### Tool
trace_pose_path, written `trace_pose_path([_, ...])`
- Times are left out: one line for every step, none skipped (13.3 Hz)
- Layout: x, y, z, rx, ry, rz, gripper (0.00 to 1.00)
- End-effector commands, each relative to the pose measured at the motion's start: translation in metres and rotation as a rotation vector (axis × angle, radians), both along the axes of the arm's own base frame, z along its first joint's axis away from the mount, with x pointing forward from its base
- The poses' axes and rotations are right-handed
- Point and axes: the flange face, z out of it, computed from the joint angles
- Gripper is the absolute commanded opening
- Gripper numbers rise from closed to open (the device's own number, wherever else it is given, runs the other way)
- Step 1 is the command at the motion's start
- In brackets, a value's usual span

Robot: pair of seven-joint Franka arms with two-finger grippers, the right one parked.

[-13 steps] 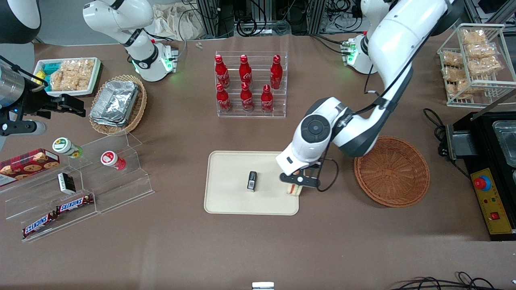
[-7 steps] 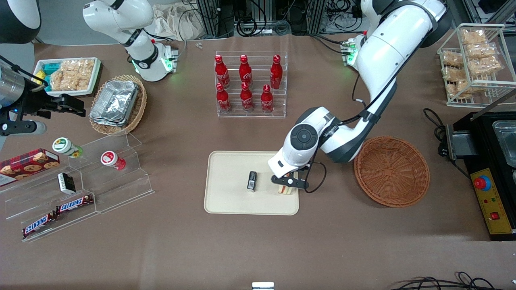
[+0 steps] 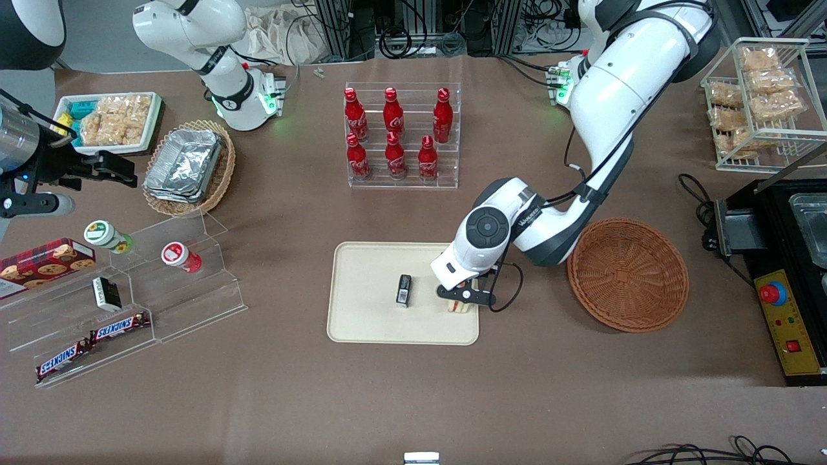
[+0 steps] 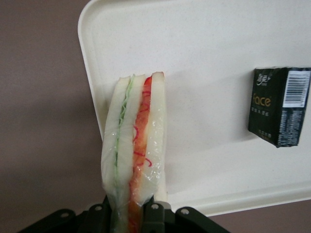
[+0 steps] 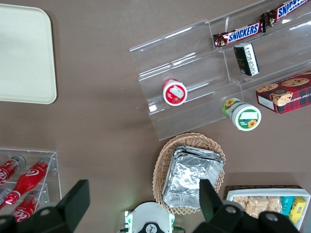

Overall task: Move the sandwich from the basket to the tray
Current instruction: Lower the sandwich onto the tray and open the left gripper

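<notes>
The sandwich (image 4: 134, 145), a wrapped wedge of pale bread with red and green filling, is pinched between the fingers of my gripper (image 4: 130, 213), which is shut on it. In the front view the gripper (image 3: 460, 298) holds the sandwich (image 3: 459, 306) just above the cream tray (image 3: 368, 316), at the tray's edge nearest the basket. The round reddish-brown wicker basket (image 3: 628, 274) lies toward the working arm's end of the table and holds nothing.
A small black box (image 3: 404, 290) stands on the tray beside the sandwich. A clear rack of red bottles (image 3: 402, 135) is farther from the camera. A black machine (image 3: 785, 271) sits next to the basket. Clear display steps (image 3: 129, 284) with snacks lie toward the parked arm's end.
My gripper has kept the sandwich at the tray's edge nearest the basket, and it has come lower.
</notes>
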Motion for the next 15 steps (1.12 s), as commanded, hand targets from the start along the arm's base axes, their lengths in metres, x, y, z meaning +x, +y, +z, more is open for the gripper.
trace_pose_path([0.006, -0.007, -0.003, 0.007, -0.017, 0.014, 0.27])
trace_pose_path([0.006, -0.007, -0.004, 0.007, -0.016, 0.017, 0.35])
trace_pose_path([0.006, -0.007, -0.004, 0.008, -0.015, 0.037, 0.50])
trace_pose_path([0.006, -0.007, -0.004, 0.009, -0.014, 0.056, 0.76])
trace_pose_path([0.006, -0.007, -0.004, 0.010, -0.013, 0.069, 0.98])
trace_pose_path([0.006, -0.007, -0.004, 0.010, -0.013, 0.073, 0.99])
trace_pose_path([0.005, -0.007, -0.005, 0.010, -0.011, 0.073, 0.99])
trace_pose_path([0.005, -0.007, -0.003, 0.010, -0.012, 0.077, 0.99])
trace_pose_path([0.006, -0.006, 0.000, 0.012, -0.015, 0.097, 0.99])
trace_pose_path([0.007, -0.004, 0.005, 0.015, -0.019, 0.118, 0.99])
trace_pose_path([0.010, 0.000, 0.015, 0.020, -0.027, 0.131, 0.99])
trace_pose_path([0.010, 0.002, 0.030, 0.028, -0.026, 0.140, 0.99])
trace_pose_path([0.013, 0.012, 0.043, 0.050, -0.020, 0.160, 0.99])
trace_pose_path([0.021, 0.032, 0.058, 0.069, -0.017, 0.201, 0.99])
trace_pose_path([0.024, 0.044, 0.075, 0.089, -0.016, 0.214, 0.99])
